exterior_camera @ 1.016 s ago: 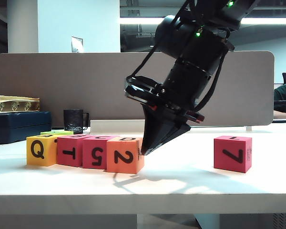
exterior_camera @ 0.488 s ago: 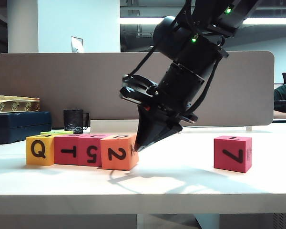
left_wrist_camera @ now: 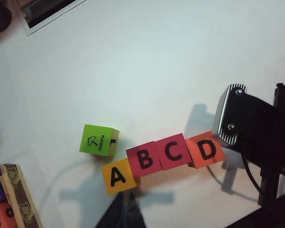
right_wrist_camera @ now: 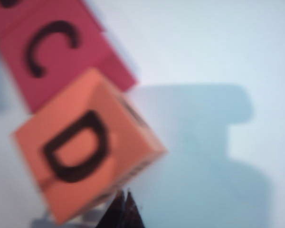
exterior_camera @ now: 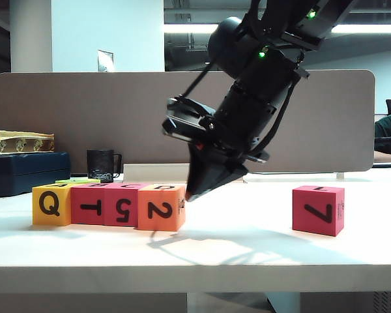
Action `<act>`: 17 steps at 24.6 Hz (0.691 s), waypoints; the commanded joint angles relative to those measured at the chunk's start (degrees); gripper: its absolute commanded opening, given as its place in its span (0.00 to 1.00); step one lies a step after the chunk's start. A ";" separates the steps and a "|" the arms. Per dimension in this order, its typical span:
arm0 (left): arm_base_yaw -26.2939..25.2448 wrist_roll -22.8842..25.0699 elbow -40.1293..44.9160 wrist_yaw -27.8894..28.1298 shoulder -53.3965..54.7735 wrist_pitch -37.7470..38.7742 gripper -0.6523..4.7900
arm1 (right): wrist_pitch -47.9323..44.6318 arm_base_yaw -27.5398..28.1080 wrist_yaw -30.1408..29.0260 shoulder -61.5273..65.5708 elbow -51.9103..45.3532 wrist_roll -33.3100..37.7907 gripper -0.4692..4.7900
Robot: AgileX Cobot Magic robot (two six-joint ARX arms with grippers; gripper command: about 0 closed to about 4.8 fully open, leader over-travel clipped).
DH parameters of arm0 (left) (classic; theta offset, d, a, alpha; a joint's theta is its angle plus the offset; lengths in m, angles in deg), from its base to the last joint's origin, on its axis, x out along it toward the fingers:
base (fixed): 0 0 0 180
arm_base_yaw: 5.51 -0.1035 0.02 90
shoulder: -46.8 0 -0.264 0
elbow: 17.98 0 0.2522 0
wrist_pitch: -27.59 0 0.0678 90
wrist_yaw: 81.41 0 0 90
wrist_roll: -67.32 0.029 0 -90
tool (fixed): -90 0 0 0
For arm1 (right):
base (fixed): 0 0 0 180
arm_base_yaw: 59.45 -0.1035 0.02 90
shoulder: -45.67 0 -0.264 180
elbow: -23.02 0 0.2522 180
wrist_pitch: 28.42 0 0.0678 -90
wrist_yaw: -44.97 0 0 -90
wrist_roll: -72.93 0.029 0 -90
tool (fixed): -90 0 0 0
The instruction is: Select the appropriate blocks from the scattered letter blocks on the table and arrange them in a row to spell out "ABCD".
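1. Exterior view: your right arm slants down from the upper right, its right gripper (exterior_camera: 191,193) pinched shut, tip just beside the orange cube (exterior_camera: 161,207) at the right end of the row. You can count four cubes touching in a line on the table (exterior_camera: 247,244): yellow cube (exterior_camera: 51,205) showing Q, a pink-red cube (exterior_camera: 89,204) showing T, a second pink-red cube (exterior_camera: 122,205) showing 5, then orange showing 2. A fifth, the pink-red cube marked 7 (exterior_camera: 318,209), sits well apart to the right.

2. Left wrist view: looking down, you read what the front hides, the tops spelling A, B, C, D. The lime-green cube (left_wrist_camera: 99,140) stands just beside A. The left gripper (left_wrist_camera: 121,213) is a dark tip at the frame edge; its jaws are closed and it holds nothing.

3. Right wrist view: blurred close-up; you see only C and D, with the closed dark tip beside D.
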 commanded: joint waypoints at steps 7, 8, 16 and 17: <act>0.04 0.98 -0.20 0.50 -0.42 -0.39 0.11 | 17.77 -0.09 1.14 -0.50 8.31 -0.31 0.09; 0.04 1.49 -0.22 0.52 -0.42 -0.37 0.11 | 19.50 -0.09 -1.88 -0.50 9.38 -0.28 0.09; 0.02 1.57 -0.24 0.37 -0.42 -0.48 0.11 | 29.14 -3.52 -7.39 -0.52 14.38 -0.33 0.09; 0.04 1.77 -0.24 0.35 -0.44 -0.59 0.11 | 28.96 -3.83 -7.39 -0.31 14.38 -0.35 0.09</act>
